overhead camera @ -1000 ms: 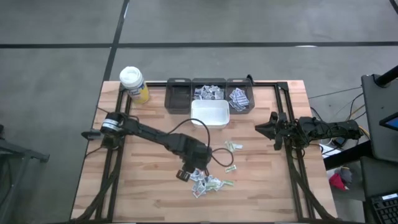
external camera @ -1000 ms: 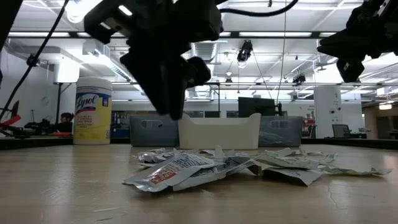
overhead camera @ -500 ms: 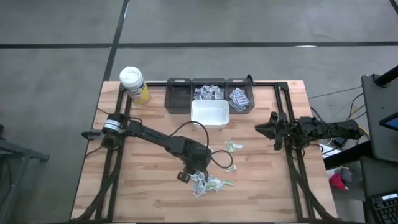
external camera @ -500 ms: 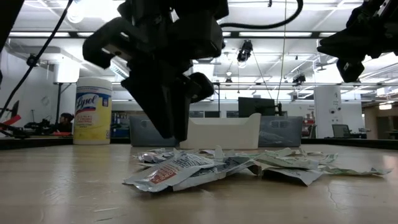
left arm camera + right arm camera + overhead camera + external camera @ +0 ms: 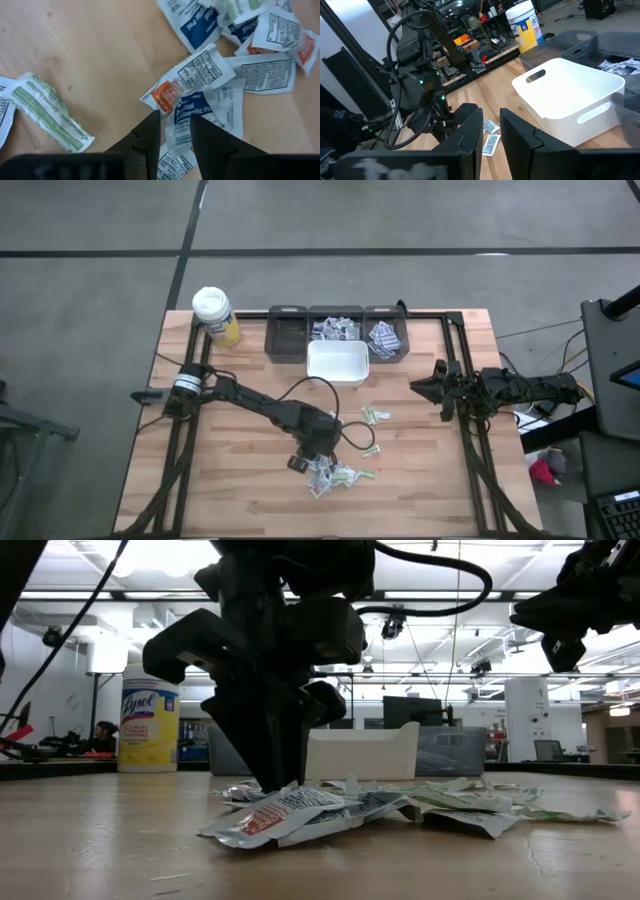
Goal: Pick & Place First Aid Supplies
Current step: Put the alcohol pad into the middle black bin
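Far left on the wooden surface (image 5: 220,480), a yellow bottle (image 5: 217,317) with white lid stands at the back corner. Three dark bins (image 5: 336,332) sit along the back edge; the middle and right ones hold packets, and a white tray (image 5: 337,362) lies just in front of them. Left hand (image 5: 308,460) is low over the near-centre pile of first aid packets (image 5: 335,474), fingers a narrow gap apart, tips at the pile's edge. In the left wrist view the fingertips (image 5: 150,131) straddle the corner of a white packet with orange print (image 5: 187,80); nothing clamped. A few green-printed packets (image 5: 375,416) lie apart, nearer the tray. Right hand (image 5: 428,386) hangs above the surface's right edge, fingers slightly apart, grasping nothing.
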### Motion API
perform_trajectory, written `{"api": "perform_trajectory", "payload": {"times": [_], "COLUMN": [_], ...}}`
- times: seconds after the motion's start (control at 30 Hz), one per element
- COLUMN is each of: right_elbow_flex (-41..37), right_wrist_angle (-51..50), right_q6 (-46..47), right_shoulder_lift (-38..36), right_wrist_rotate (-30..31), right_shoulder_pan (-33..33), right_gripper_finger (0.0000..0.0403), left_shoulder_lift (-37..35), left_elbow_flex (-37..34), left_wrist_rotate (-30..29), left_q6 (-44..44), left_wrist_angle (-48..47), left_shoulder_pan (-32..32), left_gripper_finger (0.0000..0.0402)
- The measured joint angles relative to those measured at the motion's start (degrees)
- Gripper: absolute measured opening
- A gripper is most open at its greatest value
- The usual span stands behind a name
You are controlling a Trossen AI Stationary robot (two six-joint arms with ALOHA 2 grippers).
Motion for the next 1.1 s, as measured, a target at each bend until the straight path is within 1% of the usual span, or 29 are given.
{"api": "perform_trajectory", "payload": {"times": [0.13, 0.4, 0.47, 0.67, 0.83, 1.03, 1.1], "right_elbow_flex": [0.0, 0.0, 0.0, 0.0, 0.0, 0.0, 0.0], "right_wrist_angle": [0.0, 0.0, 0.0, 0.0, 0.0, 0.0, 0.0], "right_q6": [0.0, 0.0, 0.0, 0.0, 0.0, 0.0, 0.0], "right_shoulder_lift": [0.0, 0.0, 0.0, 0.0, 0.0, 0.0, 0.0], "right_wrist_rotate": [0.0, 0.0, 0.0, 0.0, 0.0, 0.0, 0.0], "right_shoulder_pan": [0.0, 0.0, 0.0, 0.0, 0.0, 0.0, 0.0], "right_gripper_finger": [0.0063, 0.0063, 0.0063, 0.0063, 0.0063, 0.0063, 0.0063], "left_shoulder_lift": [0.0, 0.0, 0.0, 0.0, -0.7, -1.9, -1.9], "left_elbow_flex": [0.0, 0.0, 0.0, 0.1, 2.6, 5.1, 6.1], "left_wrist_rotate": [0.0, 0.1, 0.1, 0.0, -0.3, 0.0, 0.9], "left_q6": [0.0, -0.1, -0.1, -0.2, 0.4, 5.7, 7.9], "left_wrist_angle": [0.0, 0.0, 0.0, -0.4, -5.0, -8.8, -8.8], "left_shoulder_pan": [0.0, 0.2, 0.2, 0.3, 0.4, 0.3, 0.4], "left_gripper_finger": [0.009, 0.0017, 0.0005, 0.0002, 0.0001, 0.0, 0.0]}}
